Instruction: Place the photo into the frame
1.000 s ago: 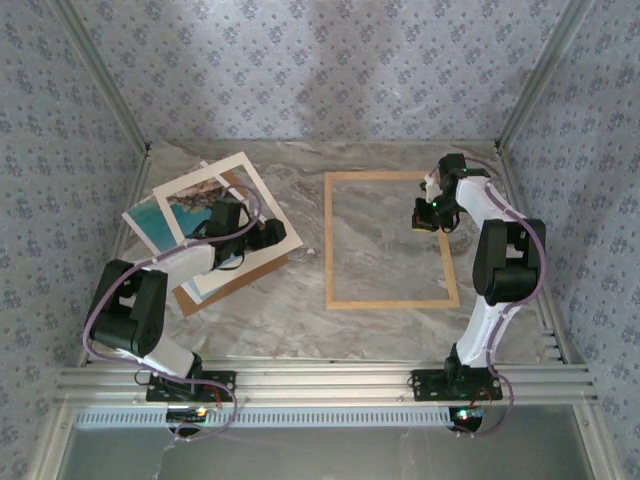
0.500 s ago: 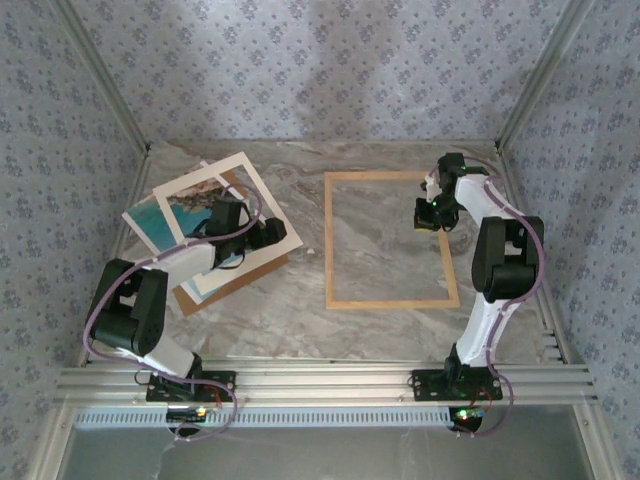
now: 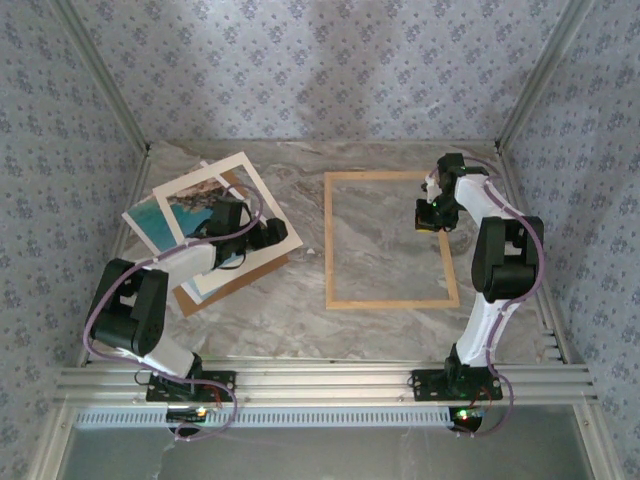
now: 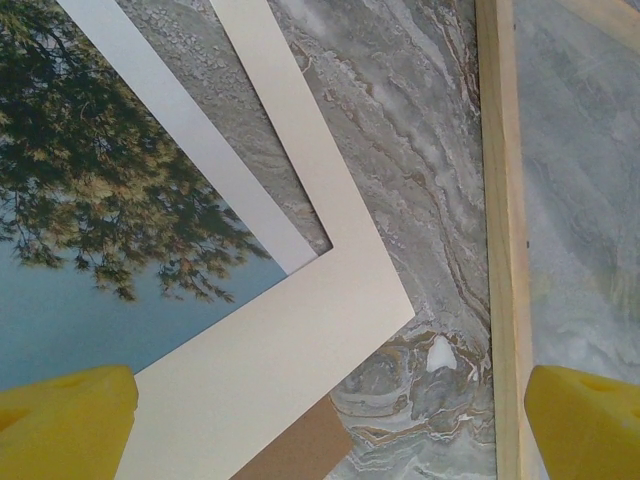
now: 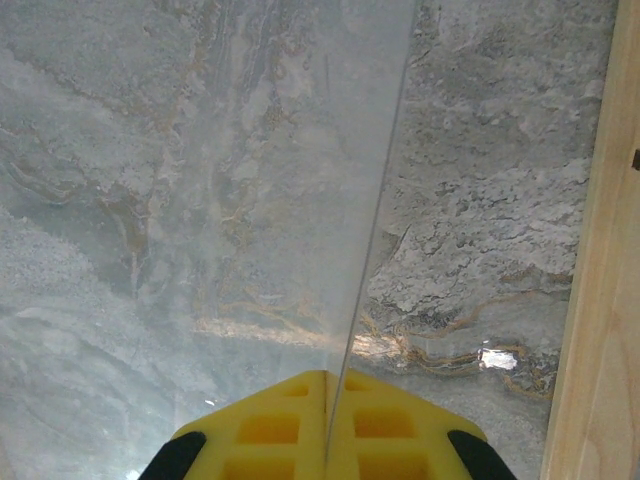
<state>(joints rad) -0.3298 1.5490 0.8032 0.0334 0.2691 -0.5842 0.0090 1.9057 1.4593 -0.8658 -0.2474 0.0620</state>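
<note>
The grey-veined marble tabletop (image 3: pixel 300 330) carries everything. On its right half lies the large rectangular frame of thin light tan wood (image 3: pixel 390 301), flat, with bare marble showing through its opening.

Inside the frame's far right corner, my right tool (image 5: pixel 325 410) is pinched shut on the edge of a thin clear pane (image 5: pixel 300 200), which runs away from the fingers over the marble. I cannot tell whether the pane sits in the frame or is tilted up from it.

Well apart to the left is a fanned pile: a plain brown backing board (image 3: pixel 232 282) lowest, and over it a cream-white card mat (image 4: pixel 300 340). The rectangular paper photo of dark trees and blue sea (image 3: pixel 150 222) sticks out at the pile's left and shows through the mat's window. It is not in the frame.

My left tool (image 3: pixel 278 233) hangs over the pile's right corner with its jaws spread wide, holding nothing.

I judge the step in hand to be preparing the frame, with the photo's pickup not yet begun. Next, I must free the photo from under the mat, grip one edge without creasing it, and carry it squarely over the opening.
</note>
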